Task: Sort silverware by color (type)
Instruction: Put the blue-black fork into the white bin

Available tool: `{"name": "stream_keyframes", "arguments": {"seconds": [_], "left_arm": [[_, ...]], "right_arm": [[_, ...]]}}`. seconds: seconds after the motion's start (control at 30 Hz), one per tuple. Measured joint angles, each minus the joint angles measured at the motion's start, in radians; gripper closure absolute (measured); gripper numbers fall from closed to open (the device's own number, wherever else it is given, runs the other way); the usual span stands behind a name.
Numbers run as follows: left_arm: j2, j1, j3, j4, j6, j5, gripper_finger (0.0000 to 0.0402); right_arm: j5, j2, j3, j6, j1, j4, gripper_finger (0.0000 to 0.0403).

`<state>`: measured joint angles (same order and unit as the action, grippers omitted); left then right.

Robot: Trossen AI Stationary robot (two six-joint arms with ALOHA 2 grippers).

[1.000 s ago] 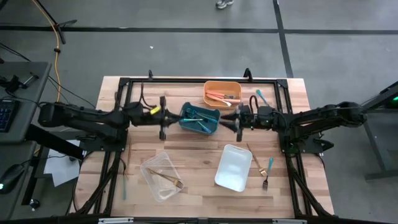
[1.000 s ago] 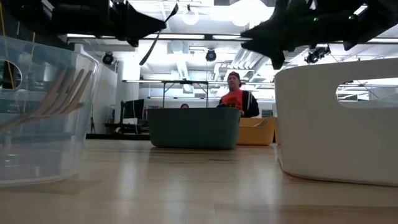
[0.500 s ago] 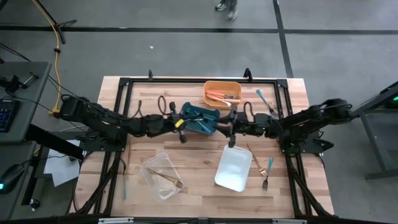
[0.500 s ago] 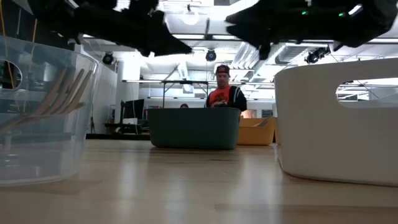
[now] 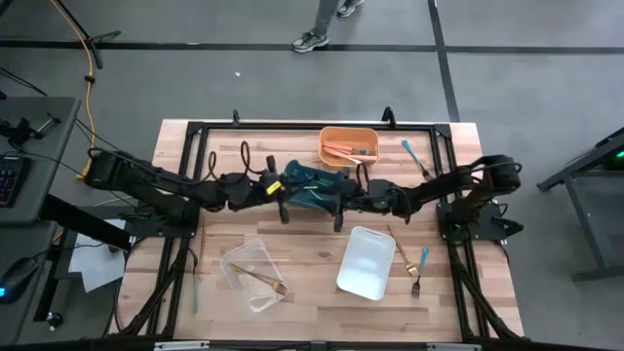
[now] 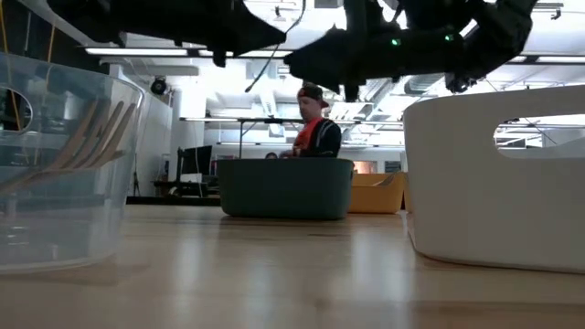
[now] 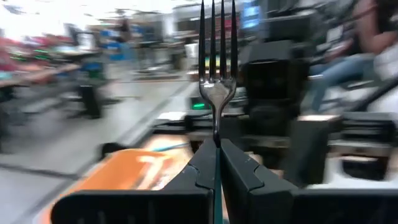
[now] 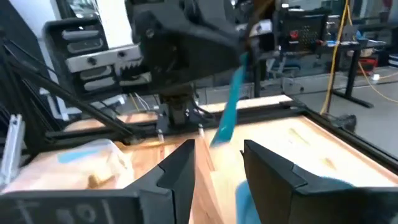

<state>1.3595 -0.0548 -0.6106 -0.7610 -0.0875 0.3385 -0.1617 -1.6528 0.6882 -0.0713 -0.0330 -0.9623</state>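
Note:
My left gripper (image 5: 284,198) is shut on a fork (image 7: 216,93) with a silver head and a teal-blue handle, at the left end of the teal bin (image 5: 314,185). The fork also shows as a teal strip in the right wrist view (image 8: 229,112). My right gripper (image 8: 217,168) is open and empty; in the high view (image 5: 338,209) it stands at the bin's near right corner, facing the left gripper. Salmon-orange pieces lie in the orange bin (image 5: 349,146). A gold fork (image 5: 263,281) lies in the clear bin (image 5: 249,275). My left gripper pinches the fork between its two fingers at the neck just below the head (image 7: 216,143). The fork runs along the fingers, its tines pointing out past the fingertips. It is lifted clear of the table and the bins.
A white bin (image 5: 367,261) stands at the near right. A gold fork (image 5: 401,252) and a dark fork (image 5: 419,273) lie beside it. A teal piece (image 5: 410,151) lies at the far right, another (image 5: 193,292) near the left front. A person (image 6: 311,123) walks beyond the table.
My left gripper has gone toward the table's right edge to the teal bin's left end. My right gripper has gone toward the table's left edge and slightly nearer, to the bin's near right corner. The two grippers now stand close, facing each other.

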Motion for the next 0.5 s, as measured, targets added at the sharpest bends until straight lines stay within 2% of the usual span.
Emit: {"name": "stream_keyframes", "arguments": {"seconds": [0.07, 0.17, 0.37, 0.5], "left_arm": [[-0.001, 0.011, 0.000, -0.004, 0.040, -0.076, 0.0401], [0.000, 0.022, 0.000, -0.012, 0.081, -0.122, 0.0401], [0.002, 0.008, 0.000, -0.030, 0.095, -0.126, 0.0401], [0.002, 0.000, 0.000, -0.029, 0.095, -0.127, 0.0401]], "right_arm": [[0.019, -0.006, 0.022, -0.014, 0.000, 0.004, 0.0265], [0.028, -0.018, 0.063, -0.001, -0.005, 0.022, 0.0240], [0.018, -0.019, 0.118, 0.001, -0.007, 0.116, 0.0186], [0.042, -0.022, 0.135, 0.001, -0.007, 0.119, 0.0177]]}}
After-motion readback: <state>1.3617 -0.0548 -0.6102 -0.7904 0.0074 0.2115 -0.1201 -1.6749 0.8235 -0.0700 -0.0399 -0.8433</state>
